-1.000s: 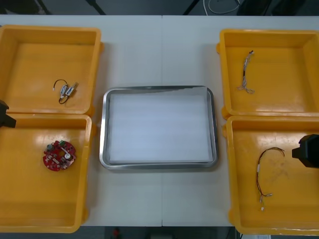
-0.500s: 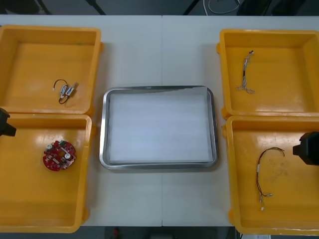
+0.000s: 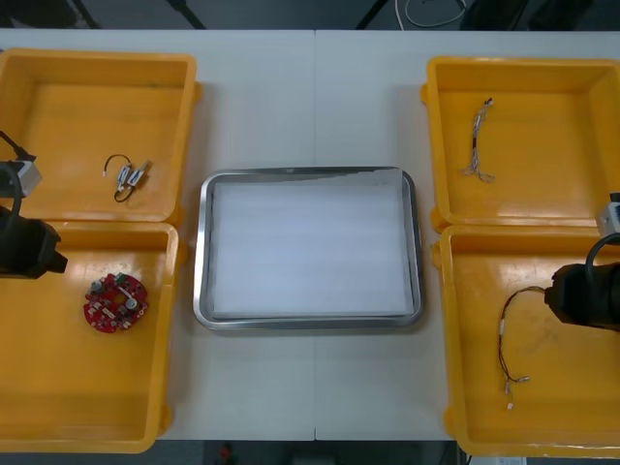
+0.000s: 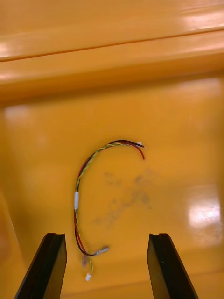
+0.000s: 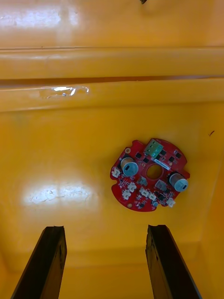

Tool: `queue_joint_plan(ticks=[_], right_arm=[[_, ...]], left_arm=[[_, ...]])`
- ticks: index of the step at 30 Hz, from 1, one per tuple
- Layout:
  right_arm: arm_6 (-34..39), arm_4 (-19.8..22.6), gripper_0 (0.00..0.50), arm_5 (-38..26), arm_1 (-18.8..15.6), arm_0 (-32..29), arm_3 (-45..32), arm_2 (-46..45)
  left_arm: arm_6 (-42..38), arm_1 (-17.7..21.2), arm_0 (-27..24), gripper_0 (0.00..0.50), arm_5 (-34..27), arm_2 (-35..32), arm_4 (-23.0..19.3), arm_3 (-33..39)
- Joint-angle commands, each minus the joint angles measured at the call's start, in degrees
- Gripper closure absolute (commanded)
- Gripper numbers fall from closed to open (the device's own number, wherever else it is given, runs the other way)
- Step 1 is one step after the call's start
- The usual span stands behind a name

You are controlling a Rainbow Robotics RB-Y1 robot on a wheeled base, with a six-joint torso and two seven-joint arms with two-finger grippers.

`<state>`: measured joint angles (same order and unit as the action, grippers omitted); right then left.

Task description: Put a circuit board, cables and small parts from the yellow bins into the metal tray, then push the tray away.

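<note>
the left tool (image 5: 105, 229) hangs over the near left bin (image 3: 58, 407) with its fingers apart. the circuit board (image 5: 149, 175) lies flat on the bin floor just ahead of them, a little toward one finger. the right tool (image 4: 107, 236) hangs over the near right bin (image 3: 572, 407), fingers apart too. the red and yellow cable (image 4: 76, 200) is curled on the floor ahead, its plug end close to one finger. the tray (image 3: 199, 252) sits bare between the bins on the counter (image 3: 310, 97). this looks like the first pick. for the board, centre the fingers across it before lowering and grip the rim, not the tall parts. for the cable, come down over its straight run, since thin wire slips from a loose pinch.
</note>
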<state>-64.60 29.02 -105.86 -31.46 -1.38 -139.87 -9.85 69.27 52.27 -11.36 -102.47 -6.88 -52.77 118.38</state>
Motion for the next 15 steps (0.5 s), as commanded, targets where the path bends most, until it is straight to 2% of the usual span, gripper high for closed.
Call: queue_joint_plan(ticks=[1,7,15], right_arm=[[-1.14,-1.6,0.0,4.52,1.04,-3.1,1.09,3.7],[-0.7,-4.59,0.0,11.56,1.13,-4.33,5.57,8.18],[0.27,-5.12,0.0,18.41,1.31,-5.56,11.72,11.96]], left_arm=[[7.29,0.46,0.9,0.0,3.07,4.33,3.2,0.54],[7.02,0.46,0.9,0.0,5.18,7.67,5.39,0.45],[6.32,0.46,0.9,0.0,7.2,11.54,8.12,0.19]])
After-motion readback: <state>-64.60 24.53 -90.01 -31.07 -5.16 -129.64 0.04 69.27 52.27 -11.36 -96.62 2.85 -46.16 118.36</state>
